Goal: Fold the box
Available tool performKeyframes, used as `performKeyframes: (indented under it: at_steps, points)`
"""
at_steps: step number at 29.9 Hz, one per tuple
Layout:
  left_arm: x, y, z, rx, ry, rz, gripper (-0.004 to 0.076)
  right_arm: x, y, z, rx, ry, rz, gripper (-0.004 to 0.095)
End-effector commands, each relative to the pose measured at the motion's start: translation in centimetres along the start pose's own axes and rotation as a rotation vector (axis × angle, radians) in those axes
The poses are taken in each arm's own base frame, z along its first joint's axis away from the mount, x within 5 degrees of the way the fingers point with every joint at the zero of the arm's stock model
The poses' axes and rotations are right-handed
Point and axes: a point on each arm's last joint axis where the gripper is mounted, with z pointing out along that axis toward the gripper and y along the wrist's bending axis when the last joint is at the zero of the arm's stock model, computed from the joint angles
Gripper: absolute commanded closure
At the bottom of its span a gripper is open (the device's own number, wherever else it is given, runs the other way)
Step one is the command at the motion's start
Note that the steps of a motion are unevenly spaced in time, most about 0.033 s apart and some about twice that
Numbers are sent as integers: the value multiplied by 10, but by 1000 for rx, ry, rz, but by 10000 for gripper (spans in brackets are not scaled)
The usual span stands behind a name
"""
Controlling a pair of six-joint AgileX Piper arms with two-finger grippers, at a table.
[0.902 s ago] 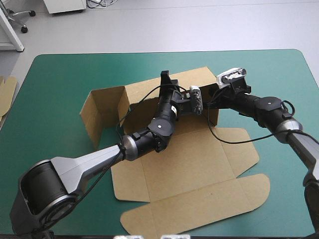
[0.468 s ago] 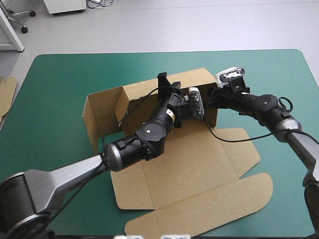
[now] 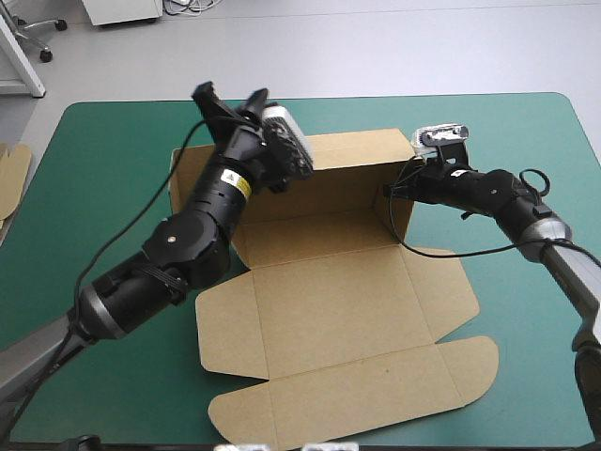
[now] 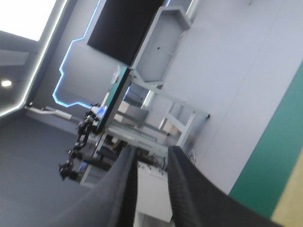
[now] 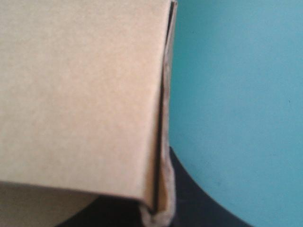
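Surface (image 3: 526, 404): teal-green cover, fills most of high view.
Box (image 3: 329, 301): brown board, centre of surface. Lid panel and flaps flat toward near edge; back wall and right end wall upright farther off.
Right gripper (image 3: 392, 193): black fingers clamped on edge of right end wall, board pinched between them.
Spare board (image 3: 11, 178): at surface's left edge.
Left gripper (image 3: 230, 96): high above box's far left corner, aimed into room. Fingers seemingly slightly apart, narrow gap, nothing held.
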Motion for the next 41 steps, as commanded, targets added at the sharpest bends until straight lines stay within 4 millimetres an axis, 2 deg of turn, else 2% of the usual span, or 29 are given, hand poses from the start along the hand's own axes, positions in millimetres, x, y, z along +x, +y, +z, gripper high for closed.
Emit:
performKeyframes:
  at_steps: [1,4,7,10,14,17,20,23,26,33,41]
  points:
    - [18,52,-6,-159,42,-32,558,-19,2,-17,16,-14,-17,940]
    - [44,75,3,-223,102,-27,558,-27,4,-21,11,-14,-15,940]
    - [80,96,11,-277,190,-33,558,-31,5,-23,8,-11,5,940]
    - [126,117,14,-344,334,-90,558,-30,6,-23,4,8,17,940]
    - [194,138,7,-446,537,-328,558,-26,3,-24,27,46,19,940]
    - [240,136,0,-471,686,-548,558,-25,2,-24,42,62,18,940]
    - [281,120,-6,-469,842,-824,568,-23,3,-24,36,77,23,940]
    - [309,103,-9,-453,985,-1039,582,-22,3,-24,31,91,29,939]
    - [317,89,-8,-415,1059,-1188,582,-25,4,-26,27,107,42,939]
    - [306,71,-2,-207,1059,-1376,582,-57,7,-48,63,91,9,934]
    - [305,58,-14,-46,1232,-1304,582,-101,15,-93,113,76,-37,934]
